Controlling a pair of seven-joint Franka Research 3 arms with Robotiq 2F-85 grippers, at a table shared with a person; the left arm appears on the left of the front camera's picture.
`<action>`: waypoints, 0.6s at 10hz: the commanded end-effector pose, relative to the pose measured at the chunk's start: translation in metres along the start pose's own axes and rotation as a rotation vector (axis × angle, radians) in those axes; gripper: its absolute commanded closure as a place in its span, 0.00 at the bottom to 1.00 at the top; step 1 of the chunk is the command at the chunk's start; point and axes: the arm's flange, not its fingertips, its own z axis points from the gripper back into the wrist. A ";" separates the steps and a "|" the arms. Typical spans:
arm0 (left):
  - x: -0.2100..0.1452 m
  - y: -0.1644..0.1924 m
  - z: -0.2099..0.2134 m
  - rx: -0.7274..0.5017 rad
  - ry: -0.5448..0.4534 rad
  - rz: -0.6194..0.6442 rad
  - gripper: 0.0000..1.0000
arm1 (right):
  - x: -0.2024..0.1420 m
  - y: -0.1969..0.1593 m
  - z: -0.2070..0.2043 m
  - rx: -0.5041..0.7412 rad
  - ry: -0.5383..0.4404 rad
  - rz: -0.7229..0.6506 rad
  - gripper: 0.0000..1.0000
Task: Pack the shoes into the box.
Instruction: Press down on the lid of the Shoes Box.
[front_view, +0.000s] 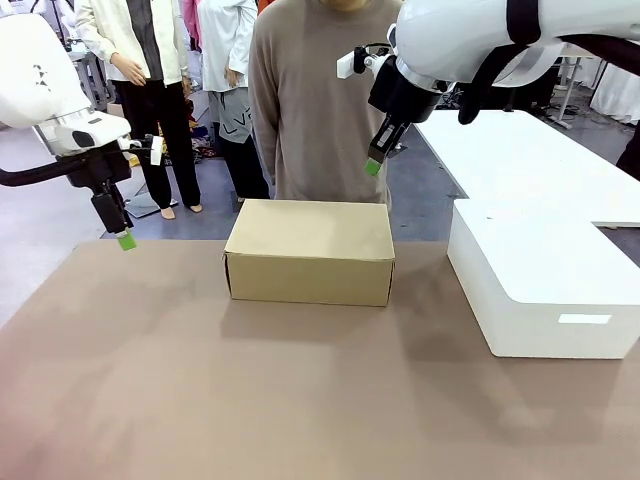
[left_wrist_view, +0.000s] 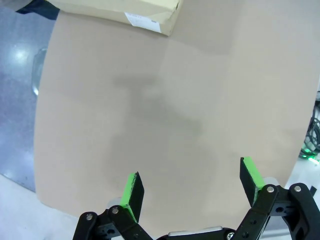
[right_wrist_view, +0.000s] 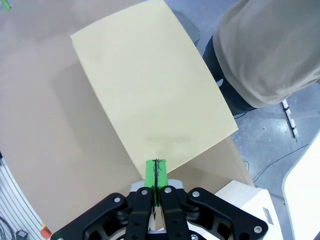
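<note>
The tan cardboard shoebox (front_view: 310, 250) sits with its lid down at the far middle of the table; its top (right_wrist_view: 150, 95) lies below my right wrist camera, and a corner of it with a white label (left_wrist_view: 145, 17) is in the left wrist view. My right gripper (front_view: 373, 166) hangs shut and holding nothing above the box's right end, its green pads (right_wrist_view: 156, 172) pressed together. My left gripper (front_view: 125, 240) hovers open above the table's far left, its fingers (left_wrist_view: 132, 192) wide apart over bare tabletop. The shoes are out of view.
A large white rectangular box (front_view: 540, 285) stands at the right of the brown table (front_view: 250, 400). A person in a beige top (front_view: 315, 100) stands just behind the shoebox at the far edge. Mannequins stand farther back on the left.
</note>
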 end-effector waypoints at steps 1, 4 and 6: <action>-0.001 0.000 0.000 0.001 0.000 0.003 0.00 | 0.011 -0.005 -0.004 -0.047 0.034 -0.089 1.00; -0.001 0.000 0.000 0.001 0.000 0.003 0.00 | 0.062 -0.023 -0.036 -0.089 0.133 -0.267 1.00; -0.001 0.000 0.000 0.001 0.000 0.003 0.00 | 0.085 -0.037 -0.070 -0.074 0.168 -0.346 1.00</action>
